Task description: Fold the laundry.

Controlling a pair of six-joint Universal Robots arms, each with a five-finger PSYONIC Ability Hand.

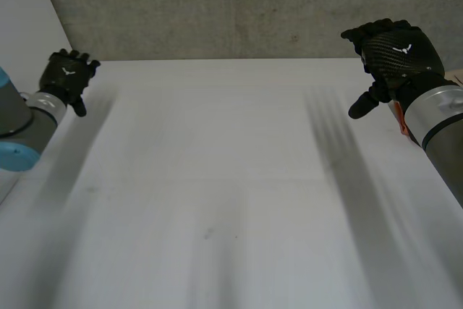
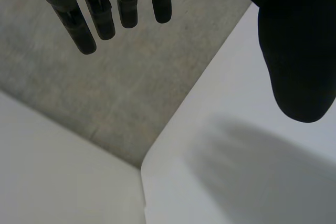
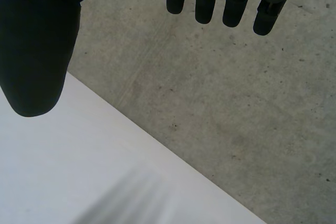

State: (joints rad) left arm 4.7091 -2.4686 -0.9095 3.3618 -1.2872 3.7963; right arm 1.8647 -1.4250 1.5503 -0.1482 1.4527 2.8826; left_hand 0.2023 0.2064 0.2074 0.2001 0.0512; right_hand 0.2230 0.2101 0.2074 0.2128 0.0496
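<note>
L hand (image 1: 66, 75) and R hand (image 1: 394, 56) relaxed, fingers straight, holding nothing, near far corners of table (image 1: 217, 193). Laundry: can't tell where. Prob. soft, light, limp; best pinched at corners.

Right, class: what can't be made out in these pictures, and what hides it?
1. Head view: an orange object beside the right arm, mostly covered by that arm; what it is cannot be told.
2. Head view: the left arm, cut off by the picture's edge.
3. Wrist views: the palms of the left hand and right hand, cut off by the edge.
</note>
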